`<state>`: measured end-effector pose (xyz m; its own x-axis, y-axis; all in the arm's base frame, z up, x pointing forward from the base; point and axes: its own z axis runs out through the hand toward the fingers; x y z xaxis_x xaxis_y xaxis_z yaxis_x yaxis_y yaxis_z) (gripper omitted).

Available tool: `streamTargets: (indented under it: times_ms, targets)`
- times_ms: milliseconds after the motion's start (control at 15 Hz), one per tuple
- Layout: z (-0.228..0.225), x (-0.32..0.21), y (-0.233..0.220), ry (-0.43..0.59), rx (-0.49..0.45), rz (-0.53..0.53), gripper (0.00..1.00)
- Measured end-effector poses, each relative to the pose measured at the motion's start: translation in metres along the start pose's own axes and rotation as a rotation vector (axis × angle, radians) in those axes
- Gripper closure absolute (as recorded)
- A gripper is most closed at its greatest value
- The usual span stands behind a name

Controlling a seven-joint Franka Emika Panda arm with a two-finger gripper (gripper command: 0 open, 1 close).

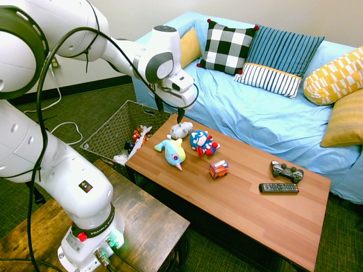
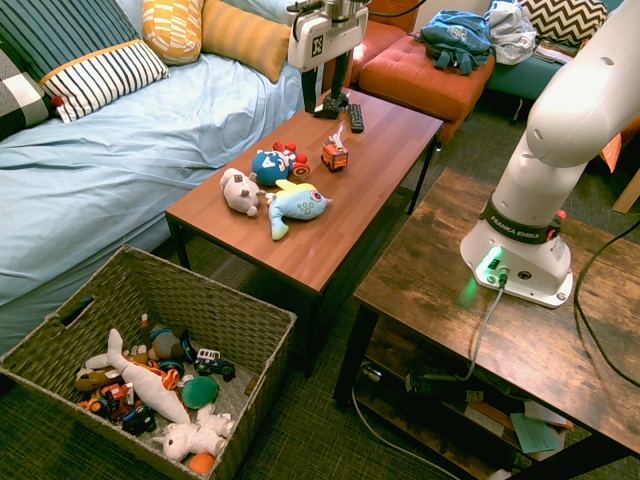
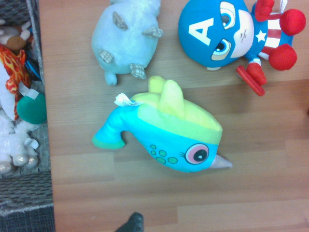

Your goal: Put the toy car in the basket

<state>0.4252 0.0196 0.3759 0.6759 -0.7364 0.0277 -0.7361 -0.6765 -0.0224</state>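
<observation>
Hovering over the table's [image 1: 238, 198] basket end, the gripper [image 1: 181, 116] is hanging above the plush group, not over the car [image 1: 219, 169]. Fingers: fully open. Nothing visibly held.

Car is sitting upright on the table, near mid-length, just beside the hero plush [image 1: 203, 143], apart from the whale plush [image 1: 172, 152] and grey plush [image 1: 181, 130]. Judgement: pick not yet begun; arm is needing a shift along the table toward the car, then descent.

Basket [image 1: 110, 131] is standing on the floor against the table's short end, already part-filled w/ toys, so the drop should be a short carry past the plush.

View differences:
- Wrist view is showing whale plush [image 3: 164, 135], grey plush [image 3: 126, 41], hero plush [image 3: 227, 34] and a strip of basket [image 3: 29, 203]; no car in it, confirming the camera is off target.
- 2nd ext. view is showing basket contents plainly; 1st is hiding most of them.
- 1st ext. is showing remote [image 1: 278, 187] and gamepad [image 1: 287, 171] well apart from the car.

Risk: hero plush close by may be getting nudged on approach.
</observation>
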Motion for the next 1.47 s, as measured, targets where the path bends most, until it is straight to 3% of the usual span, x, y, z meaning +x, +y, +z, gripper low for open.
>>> streamTargets:
  times_ms: [200,600,1000,1267,1333,1467]
  targets:
    - [0.011,0.013,0.007,0.0,0.023,0.012,0.0]
    - [0.116,0.129,0.059,-0.069,0.013,0.158,0.0]
    - [0.201,0.199,0.077,-0.127,-0.081,0.287,0.0]
    - [0.227,0.22,0.09,-0.142,-0.125,0.318,0.0]
    - [0.235,0.224,0.086,-0.146,-0.126,0.322,1.0]
    - [0.254,0.23,0.08,-0.158,-0.129,0.331,1.0]
